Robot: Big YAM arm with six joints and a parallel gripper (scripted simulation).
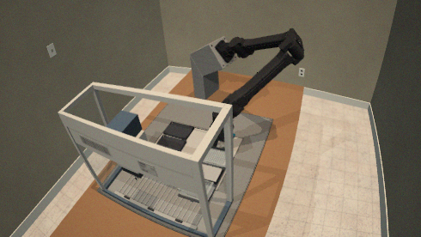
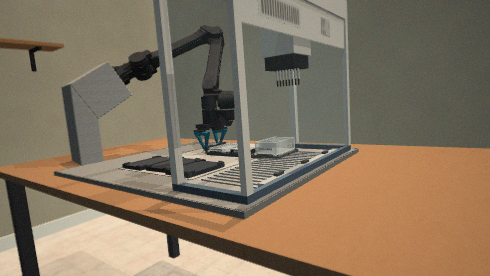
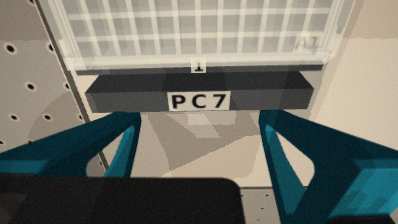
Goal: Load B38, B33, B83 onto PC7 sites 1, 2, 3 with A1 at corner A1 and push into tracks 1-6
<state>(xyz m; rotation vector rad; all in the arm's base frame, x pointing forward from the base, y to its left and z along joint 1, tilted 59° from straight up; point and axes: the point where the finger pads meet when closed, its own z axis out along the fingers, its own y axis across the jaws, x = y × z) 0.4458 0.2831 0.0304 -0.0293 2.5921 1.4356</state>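
Observation:
The carrier's dark handle (image 3: 199,92) carries the label PC7 and fills the middle of the wrist view. Just beyond it a pale, translucent well plate (image 3: 195,30) sits in site 1, with the mark A1 at its right corner. My gripper (image 3: 199,111) is open, its teal fingertips against the near face of the handle, with nothing between them. In the exterior view the gripper (image 2: 212,137) hangs low over the carrier's near end (image 2: 223,148), and a white deep-well block (image 2: 274,145) sits farther along the carrier.
The instrument's white frame (image 2: 240,95) stands over the ribbed rails (image 2: 260,167), with a pipetting head (image 2: 286,67) above. Dark plate nests (image 2: 172,164) lie in a row left of the carrier; they also show in the top view (image 1: 175,135). A grey arm pedestal (image 2: 85,115) stands behind.

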